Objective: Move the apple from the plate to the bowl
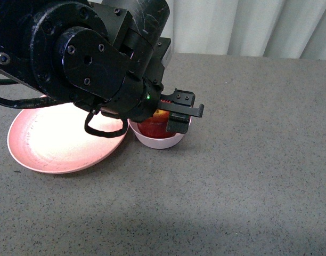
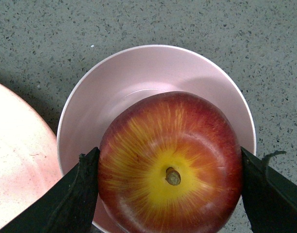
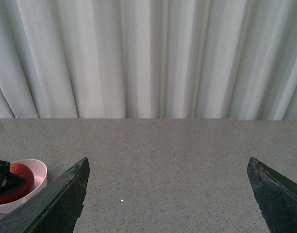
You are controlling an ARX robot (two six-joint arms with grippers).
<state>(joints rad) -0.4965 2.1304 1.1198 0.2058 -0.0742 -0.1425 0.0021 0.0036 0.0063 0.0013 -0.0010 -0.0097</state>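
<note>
My left gripper (image 1: 171,114) is shut on the dark red apple (image 1: 154,126) and holds it inside the small pale pink bowl (image 1: 157,141). In the left wrist view the apple (image 2: 170,162) fills the space between the two black fingers (image 2: 78,191), stem and yellow patch facing the camera, with the bowl (image 2: 139,77) around and under it. The salmon-pink plate (image 1: 59,144) lies just left of the bowl with nothing on it; its edge shows in the left wrist view (image 2: 17,160). My right gripper (image 3: 168,194) is open with nothing in it, above the grey table, far from the bowl (image 3: 34,177).
The grey speckled table (image 1: 248,176) stretches to the right and front of the bowl. A white pleated curtain (image 3: 148,58) hangs along the table's far edge. My left arm's black body (image 1: 78,53) covers the back left of the front view.
</note>
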